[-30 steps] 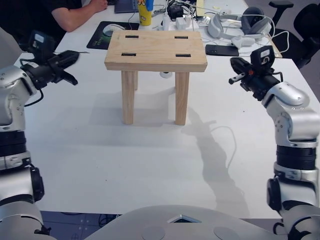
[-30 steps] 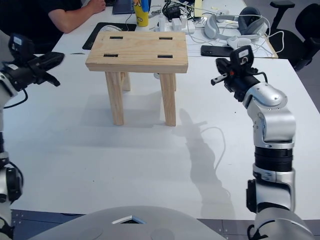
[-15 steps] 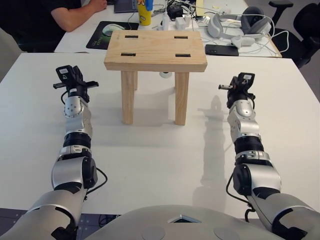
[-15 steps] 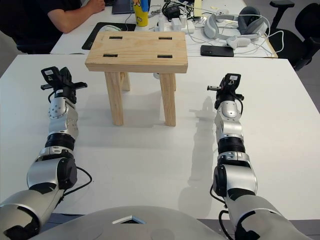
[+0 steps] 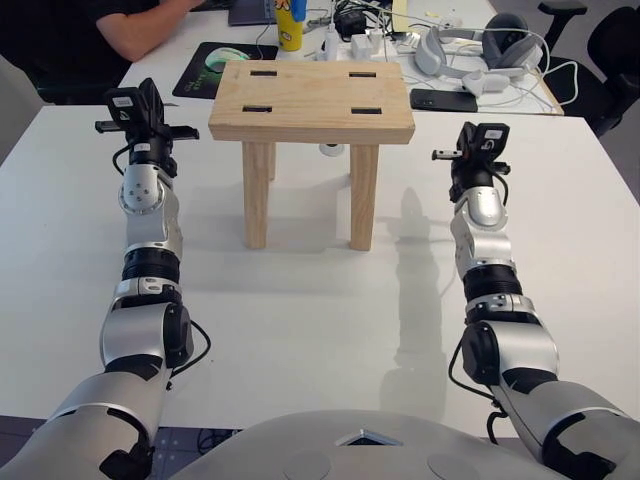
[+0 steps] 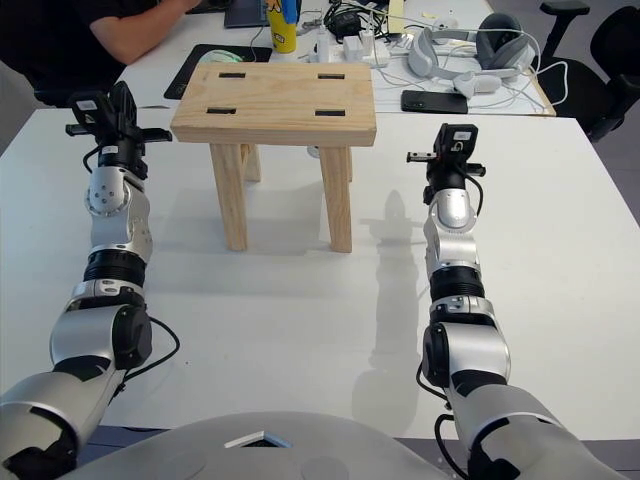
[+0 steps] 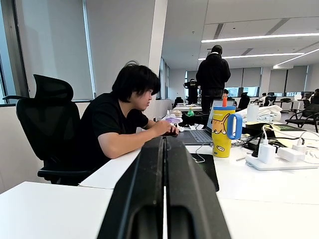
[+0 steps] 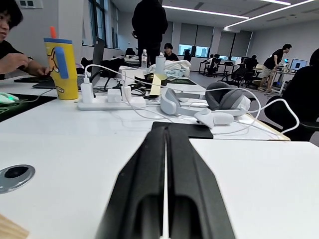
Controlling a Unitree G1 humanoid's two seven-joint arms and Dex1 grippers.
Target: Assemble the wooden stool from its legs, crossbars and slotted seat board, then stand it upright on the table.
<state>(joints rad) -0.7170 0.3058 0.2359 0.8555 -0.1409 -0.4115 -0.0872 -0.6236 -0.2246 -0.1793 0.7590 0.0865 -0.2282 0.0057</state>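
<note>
The assembled wooden stool [image 5: 311, 101] stands upright at the far middle of the white worktop [image 5: 300, 320]. The left tool [image 7: 164, 149] and right tool [image 8: 166, 132], both pressed closed and empty, flank it without touching.

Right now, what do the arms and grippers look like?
The left arm and right arm are silver shells with black joints, a black cable looping at each elbow. The left gripper and right gripper are black, long and tapering.

Bright, even overhead light w/ soft shadows by stool [image 5: 310, 100] on table [image 5: 300, 330].
</note>
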